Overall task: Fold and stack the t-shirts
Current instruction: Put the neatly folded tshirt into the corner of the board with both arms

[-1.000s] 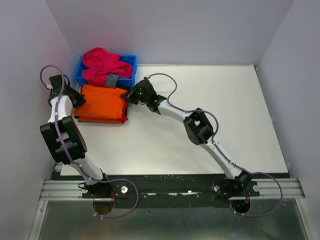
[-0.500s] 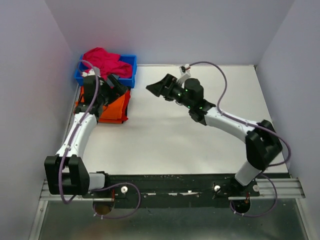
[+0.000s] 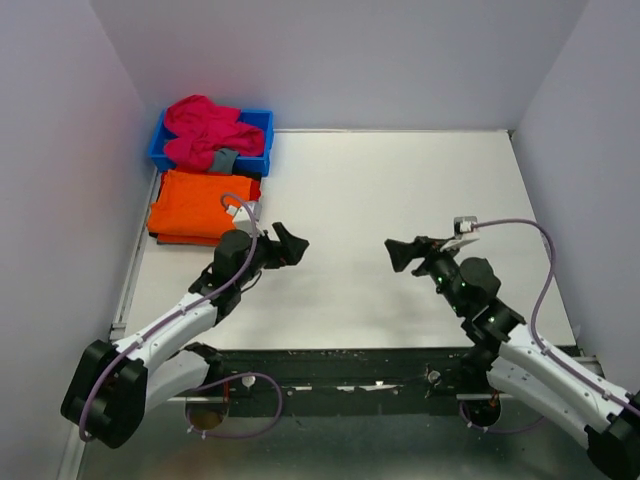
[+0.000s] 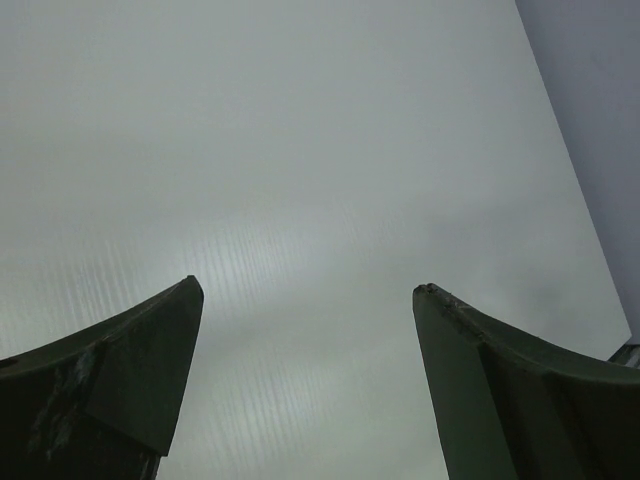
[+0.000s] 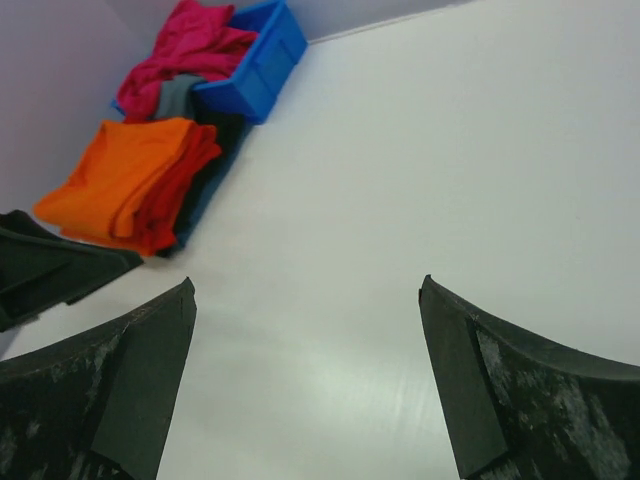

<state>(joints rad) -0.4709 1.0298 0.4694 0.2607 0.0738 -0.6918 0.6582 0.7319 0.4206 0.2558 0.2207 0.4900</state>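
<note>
White tabletop [image 3: 420, 190] spreads between pale walls, and you have both arms low toward its near edge. Your left pincer [image 3: 292, 243] and right pincer [image 3: 397, 255] face each other, well apart, each spread wide with nothing between its fingers. At the far left corner your folded orange t-shirt [image 3: 200, 200] lies on top of a red t-shirt [image 3: 205, 239], just beside the blue bin [image 3: 262, 135], where the magenta-pink t-shirt [image 3: 205, 128] is heaped unfolded over a small grey cloth piece [image 3: 224, 160].
</note>
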